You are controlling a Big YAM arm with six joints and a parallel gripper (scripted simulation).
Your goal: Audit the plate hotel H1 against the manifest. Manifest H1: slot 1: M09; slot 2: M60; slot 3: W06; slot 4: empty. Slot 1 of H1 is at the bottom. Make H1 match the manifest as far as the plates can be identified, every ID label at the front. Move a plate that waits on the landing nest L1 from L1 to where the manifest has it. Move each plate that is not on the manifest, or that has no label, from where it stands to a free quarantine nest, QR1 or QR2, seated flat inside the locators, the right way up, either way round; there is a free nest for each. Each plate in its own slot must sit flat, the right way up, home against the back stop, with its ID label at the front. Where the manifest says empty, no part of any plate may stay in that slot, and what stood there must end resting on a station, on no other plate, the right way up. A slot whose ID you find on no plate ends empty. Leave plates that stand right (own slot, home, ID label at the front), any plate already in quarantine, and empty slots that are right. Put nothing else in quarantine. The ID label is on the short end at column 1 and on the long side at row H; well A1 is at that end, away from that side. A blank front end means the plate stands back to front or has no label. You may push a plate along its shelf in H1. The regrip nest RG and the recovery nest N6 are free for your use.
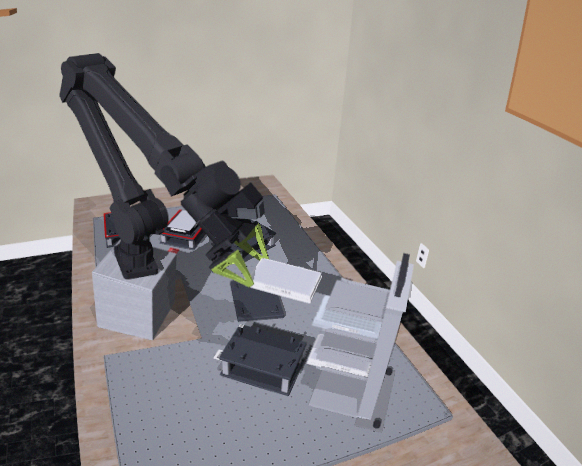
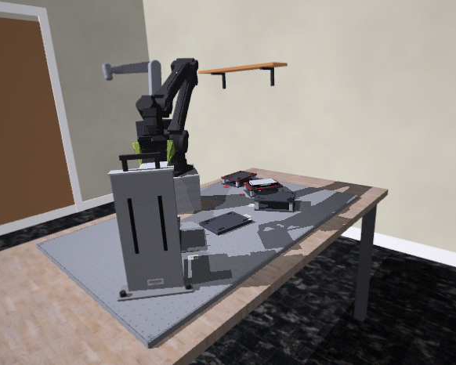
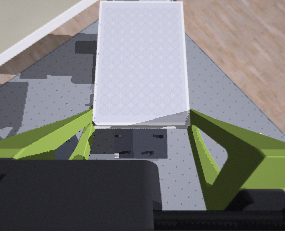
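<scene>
My gripper (image 1: 258, 268) has green fingers and is shut on the short end of a white well plate (image 1: 286, 279). It holds the plate in the air, nearly level, in front of the plate hotel H1 (image 1: 369, 335) and clear of its shelves. In the wrist view the plate (image 3: 140, 61) stretches away from the fingers; I read no label on its near end. The hotel holds a clear plate (image 1: 349, 318) on an upper shelf and a white plate (image 1: 339, 359) on a lower one. In the exterior view the hotel's back (image 2: 148, 227) hides the held plate.
A red-edged quarantine nest holds a plate (image 1: 181, 226); a second red-edged nest (image 2: 238, 176) is bare. A flat dark nest (image 1: 258, 303) lies off to the side of the held plate. A raised dark nest (image 1: 262, 356) stands in front of the hotel. The arm's grey pedestal (image 1: 131, 300) is at the left.
</scene>
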